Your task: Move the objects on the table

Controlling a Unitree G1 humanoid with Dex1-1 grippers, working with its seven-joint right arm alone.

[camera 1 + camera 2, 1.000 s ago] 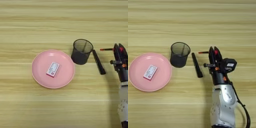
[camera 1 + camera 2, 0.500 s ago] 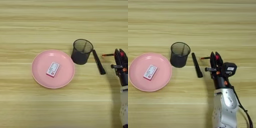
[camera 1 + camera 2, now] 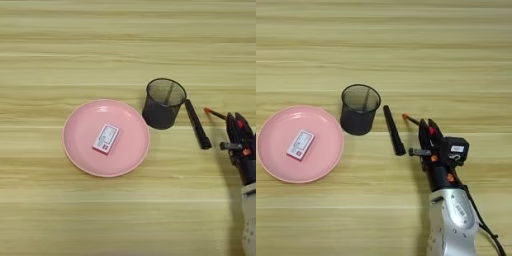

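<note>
I have the hand (image 3: 427, 131) clenched on the thin red pen (image 3: 411, 119), just right of the black marker (image 3: 393, 130) lying beside the mesh cup (image 3: 359, 109).

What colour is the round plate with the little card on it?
Pink. The plate shows whole and best in the left eye view, with a white-and-red card lying on it.

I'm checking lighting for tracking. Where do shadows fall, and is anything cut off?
Right eye view: the claw and arm cast a soft shadow to their left on the table. Left eye view: the arm is cut off at the right edge; the plate shows whole.
</note>
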